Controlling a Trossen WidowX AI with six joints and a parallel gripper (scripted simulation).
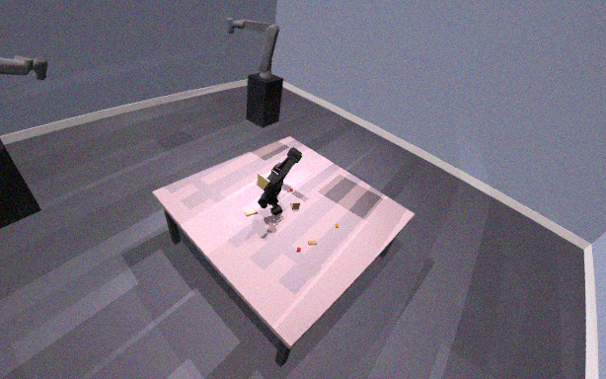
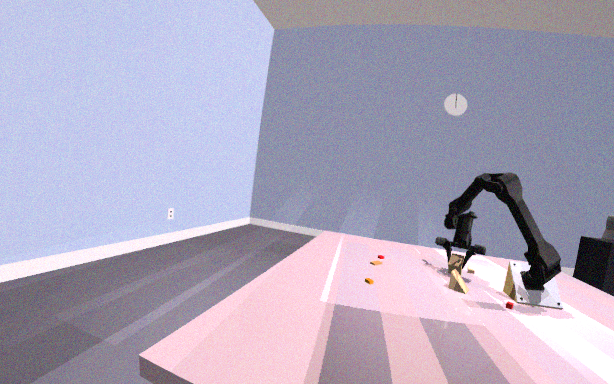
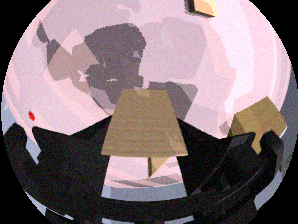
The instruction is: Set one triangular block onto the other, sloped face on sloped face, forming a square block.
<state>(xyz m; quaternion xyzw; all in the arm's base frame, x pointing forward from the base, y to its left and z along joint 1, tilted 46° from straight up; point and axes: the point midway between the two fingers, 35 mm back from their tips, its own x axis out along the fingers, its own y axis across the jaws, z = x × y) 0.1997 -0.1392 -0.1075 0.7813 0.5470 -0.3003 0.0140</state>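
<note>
My gripper (image 1: pixel 276 209) (image 2: pixel 457 263) (image 3: pixel 143 119) points down and is shut on one triangular block (image 2: pixel 455 260) (image 3: pixel 145 120), a tan wooden piece between the two black fingers. In the top view the fingers and hand hide it. Shadows on the table in that view suggest that it is raised. The other triangular block (image 1: pixel 295 205) (image 2: pixel 457 283) rests on the table beside the gripper, with a slope showing in the exterior view. Part of it shows beneath the held block in the wrist view (image 3: pixel 156 166). The two blocks appear apart.
A larger tan wedge (image 1: pixel 263 182) (image 2: pixel 509 284) (image 3: pixel 257 121) stands by the arm's base plate (image 2: pixel 547 295). A flat tan piece (image 1: pixel 252 212) (image 2: pixel 470 271) (image 3: pixel 203 6) lies nearby. Red cubes (image 1: pixel 291 189) (image 1: pixel 298 249) and orange pieces (image 1: pixel 337 225) (image 1: pixel 312 242) lie on the table.
</note>
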